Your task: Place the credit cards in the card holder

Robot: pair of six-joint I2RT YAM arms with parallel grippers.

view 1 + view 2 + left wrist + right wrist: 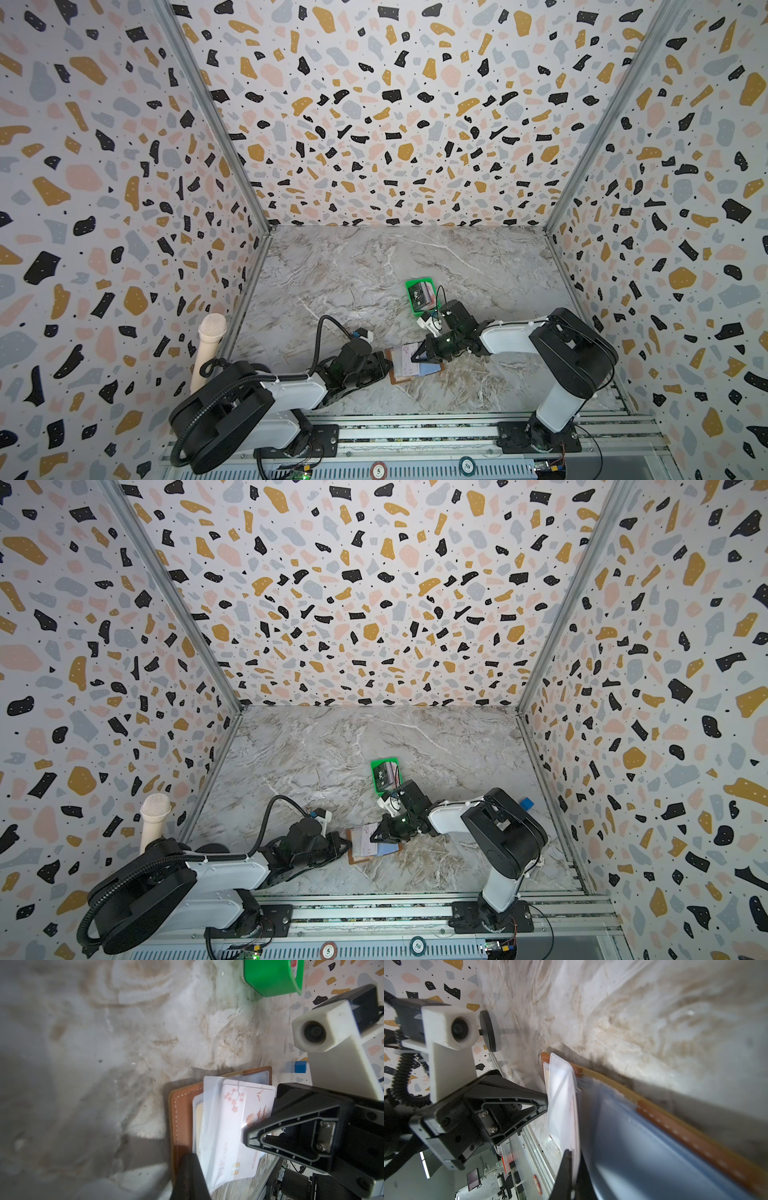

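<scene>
The tan card holder (397, 376) (357, 856) lies open near the table's front, its clear sleeves (209, 1105) fanned upward. My left gripper (385, 365) (195, 1159) is at the holder's left edge, shut on the edge of a raised sleeve (560, 1095). From the right, my right gripper (416, 357) (572, 1169) is shut on a white credit card (245, 1105) printed with pink blossoms. About half of that card sits inside the raised sleeve. More credit cards (423, 294) are stacked in a green tray behind the right gripper.
The green tray (409, 286) (272, 978) stands just behind the right wrist. A small blue cube (527, 803) (300, 1066) lies by the right wall. A beige microphone-like post (210, 345) stands at the left wall.
</scene>
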